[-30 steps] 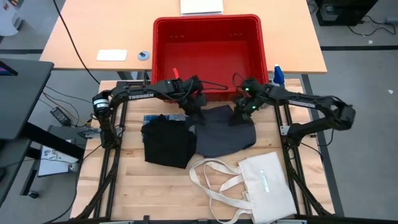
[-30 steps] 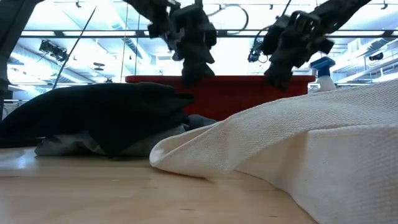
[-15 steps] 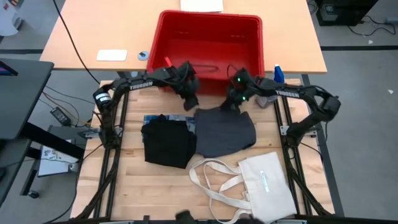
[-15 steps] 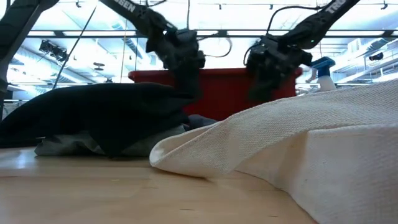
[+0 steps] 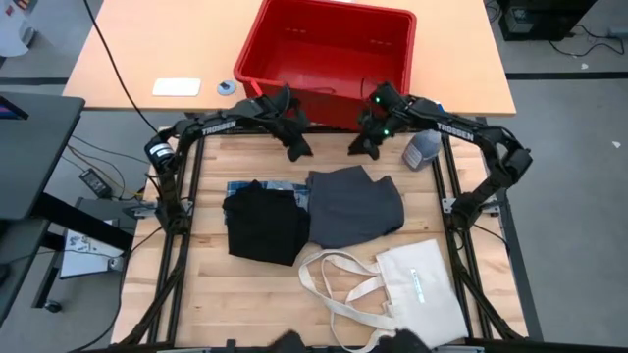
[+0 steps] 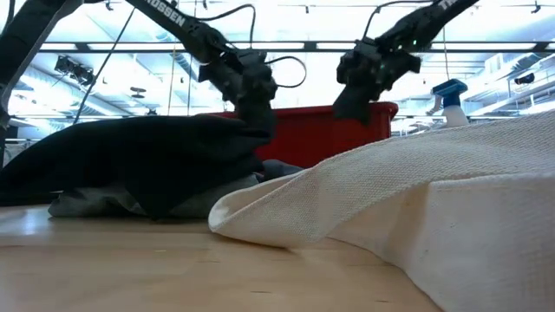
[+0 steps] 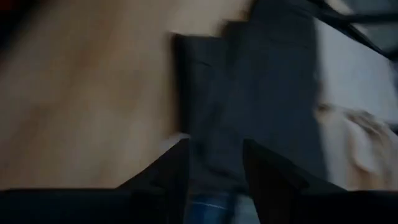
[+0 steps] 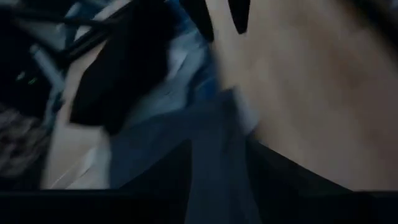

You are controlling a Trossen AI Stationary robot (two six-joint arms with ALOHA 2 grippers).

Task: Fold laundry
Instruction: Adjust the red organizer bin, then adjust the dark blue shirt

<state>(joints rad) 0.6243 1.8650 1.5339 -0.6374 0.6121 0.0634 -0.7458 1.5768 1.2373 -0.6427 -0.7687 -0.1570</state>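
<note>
The dark grey piece [image 5: 353, 204] lies folded flat on the table, and also fills the middle of the left wrist view [image 7: 261, 93]. The black piece [image 5: 263, 226] lies folded to its left, on top of the blue-white plaid piece [image 5: 267, 185], which peeks out at its far edge. My left gripper [image 5: 297, 149] hangs open above the bare wood past the garment's far-left corner, its fingers [image 7: 177, 171] apart. My right gripper [image 5: 361, 147] hangs open past the far-right corner. In the low view both grippers [image 6: 257, 117] [image 6: 345, 106] are raised above the clothes.
A red bin [image 5: 329, 20] stands skewed on the far desk, just behind both arms. A spray bottle [image 5: 422, 150] sits by the right arm at the table's far-right edge. The cream tote bag [image 5: 417, 289] lies at the near right, with its handles [image 5: 339, 279] spread leftward.
Both grippers have left the far edge of the dark grey piece and drawn back toward the table's far edge. The garment now lies flat and still. The red bin has slid farther away and turned a little. The spray bottle has stayed in place.
</note>
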